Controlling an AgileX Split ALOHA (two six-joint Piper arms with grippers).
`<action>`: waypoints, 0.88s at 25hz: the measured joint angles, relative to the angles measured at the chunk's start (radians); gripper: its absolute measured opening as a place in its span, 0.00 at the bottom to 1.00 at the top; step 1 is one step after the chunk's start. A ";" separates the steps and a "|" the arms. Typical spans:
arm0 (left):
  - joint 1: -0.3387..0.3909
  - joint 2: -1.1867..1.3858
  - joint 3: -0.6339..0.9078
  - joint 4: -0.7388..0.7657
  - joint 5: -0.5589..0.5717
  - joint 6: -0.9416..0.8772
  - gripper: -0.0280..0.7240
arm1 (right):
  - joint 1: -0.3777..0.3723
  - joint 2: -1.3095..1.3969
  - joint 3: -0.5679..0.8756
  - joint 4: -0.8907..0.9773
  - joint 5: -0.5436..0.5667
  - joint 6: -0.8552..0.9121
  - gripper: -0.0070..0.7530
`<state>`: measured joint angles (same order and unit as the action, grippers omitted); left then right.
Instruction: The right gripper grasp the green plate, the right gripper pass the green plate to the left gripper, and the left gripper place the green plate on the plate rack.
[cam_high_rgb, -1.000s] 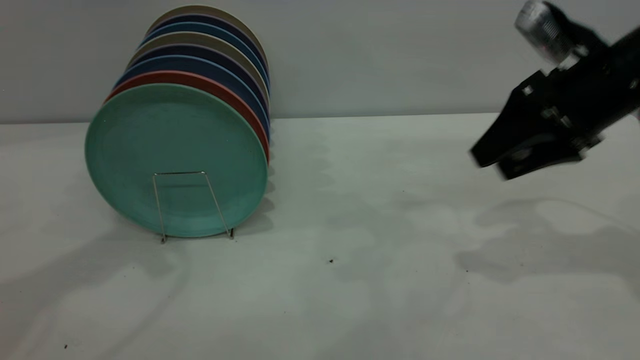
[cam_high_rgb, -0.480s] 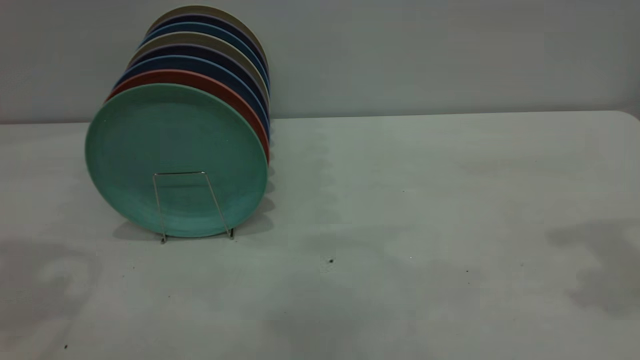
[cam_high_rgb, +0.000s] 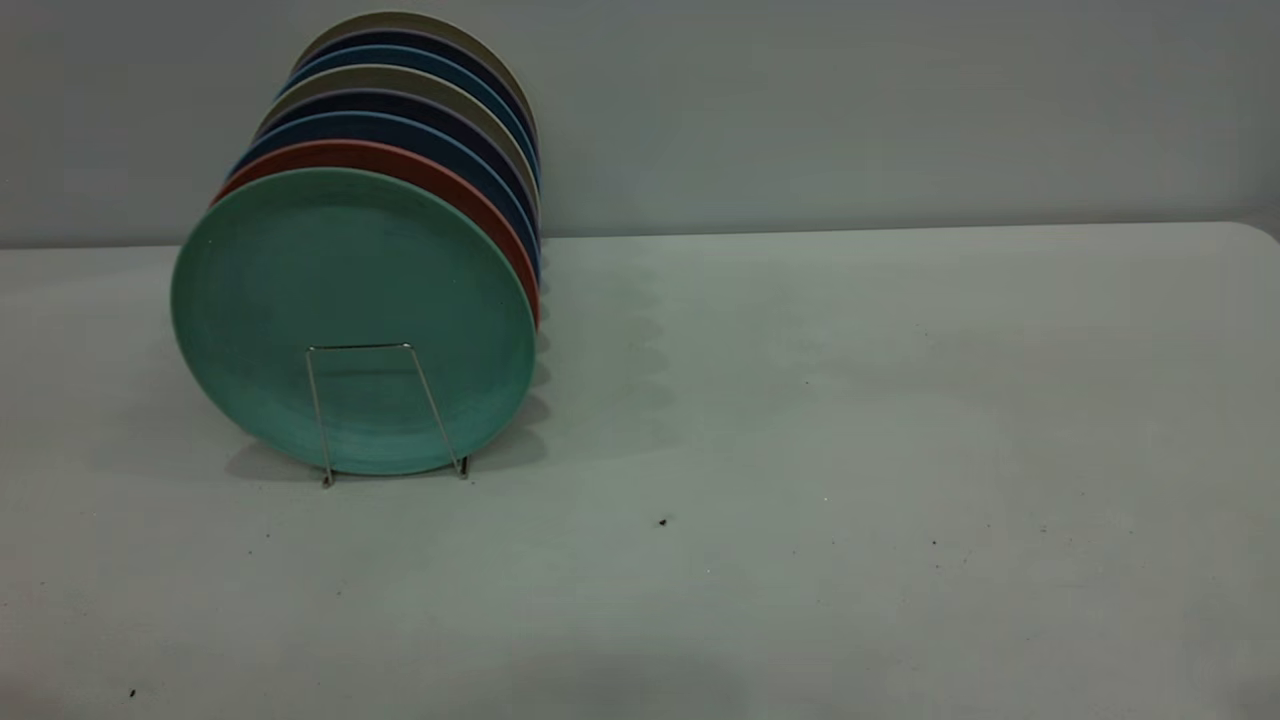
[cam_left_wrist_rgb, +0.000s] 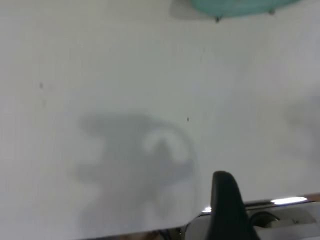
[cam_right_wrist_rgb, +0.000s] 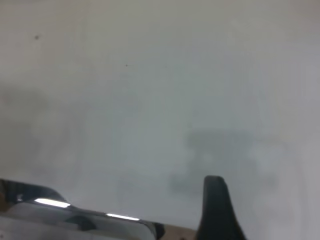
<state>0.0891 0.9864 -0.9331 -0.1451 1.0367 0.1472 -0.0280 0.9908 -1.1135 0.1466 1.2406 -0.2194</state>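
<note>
The green plate (cam_high_rgb: 352, 320) stands on its edge at the left side of the exterior view, in the front slot of the plate rack (cam_high_rgb: 385, 412). One thin wire loop of the rack rises in front of the lower part of the plate, and its two feet touch the desk (cam_high_rgb: 850, 450). Just behind the green plate stands a red plate (cam_high_rgb: 455, 190), and behind that one a row of blue plates (cam_high_rgb: 440, 140) and beige plates (cam_high_rgb: 400, 78), all upright and close together, going toward the top of the frame. The right half of the desk is bare, with a few small dark specks.

No arm shows in the exterior view. In the left wrist view, one black finger of the left claw (cam_left_wrist_rgb: 227, 207) shows at the bottom edge, above the desk; the lower rim of the green plate (cam_left_wrist_rgb: 240, 6) is at the top edge, well apart from it. In the right wrist view, one black finger of the right claw (cam_right_wrist_rgb: 215, 210) shows at the bottom edge, over the bare desk. For both claws only one finger is visible, so I cannot tell how wide they are; neither holds anything that can be seen.
</note>
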 joint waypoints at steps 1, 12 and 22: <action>0.000 -0.030 0.040 0.000 -0.012 -0.003 0.66 | 0.000 -0.047 0.031 0.001 0.000 -0.007 0.71; 0.000 -0.460 0.379 0.006 -0.039 -0.007 0.66 | 0.000 -0.440 0.399 0.011 0.000 -0.019 0.71; -0.007 -0.860 0.442 0.052 0.081 -0.019 0.66 | 0.060 -0.861 0.635 0.027 -0.086 -0.019 0.71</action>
<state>0.0826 0.1260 -0.4907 -0.0927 1.1174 0.1279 0.0316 0.1301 -0.4785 0.1740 1.1544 -0.2381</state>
